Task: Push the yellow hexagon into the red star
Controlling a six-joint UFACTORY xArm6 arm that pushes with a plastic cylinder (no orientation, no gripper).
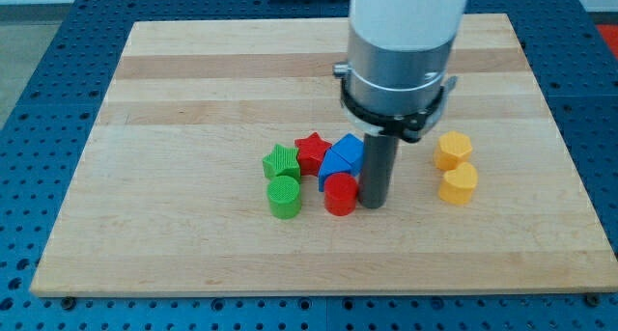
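Just to the view's left of my tip (373, 206), touching or very nearly so, sat the red cylinder (340, 194), and what a crowd it belonged to! Behind it, up and to the left of the tip, two blue blocks (340, 157) huddled together, their shapes hard to call, and beyond them, further left, was the red star (311, 151), pressed against the green star (281, 161), with the green cylinder (284, 196) just below that. Over on the tip's other side, to the view's right and a little above it, stood the yellow hexagon (452, 150), the block that mattered, with a second yellow block (459, 184) touching it just below, its shape less clear. There was no gripper on this arm to be apart or together, only the straight rod, planted upright on the wooden board (193, 70). And the score so far? By my reading, nothing was done: the hexagon sat well apart from the red star, with my tip and the blue blocks between them. Still to come, I judged, was getting round to the hexagon's far right side and driving it leftward, and the blue blocks looked likely to get in the way.
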